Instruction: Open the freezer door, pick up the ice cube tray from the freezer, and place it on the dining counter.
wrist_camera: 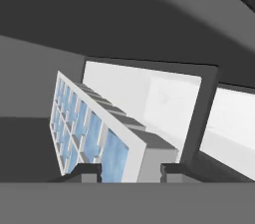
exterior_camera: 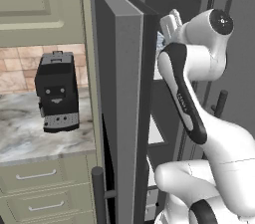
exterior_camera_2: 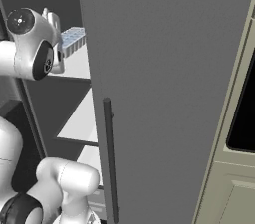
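1. Hand [wrist_camera: 130,169] — two dark fingertips stand apart, one at each side of the near end of the ice cube tray [wrist_camera: 94,131]. Whether they already press its walls cannot be told; no clamp is evident. From the right base view the hand sits at the upper shelf, beside the tray.

2. Ice cube tray — pale-blue cells in a white frame, resting on an upper white shelf [exterior_camera_2: 77,63] inside the freezer [exterior_camera_2: 50,93]; in the hand view it appears tilted, which is the camera's roll and not the tray's. Judgement: the step in hand is the grasp. Close squarely across the short width, fingertips low on the walls rather than on the lip, so the tray does not pivot when lifted.

3. Freezer door [exterior_camera: 122,108] — swung wide open, its thick edge just left of the arm, with the dark bar handle [exterior_camera: 99,193] low on its face. Judgement: this edge is the nearest obstacle on withdrawal; pull straight back before turning.

4. Second door [exterior_camera_2: 169,98] — plain grey, shut, with its own handle [exterior_camera_2: 109,158], bounding the opening on the right. The gap between the two doors is narrow and largely taken by the arm.

5. Freezer ceiling — close overhead; lift only slightly.

6. Table [exterior_camera: 35,133] — marble top left of the freezer, carrying a black coffee machine [exterior_camera: 56,91]. Whether this is the dining counter cannot be told.
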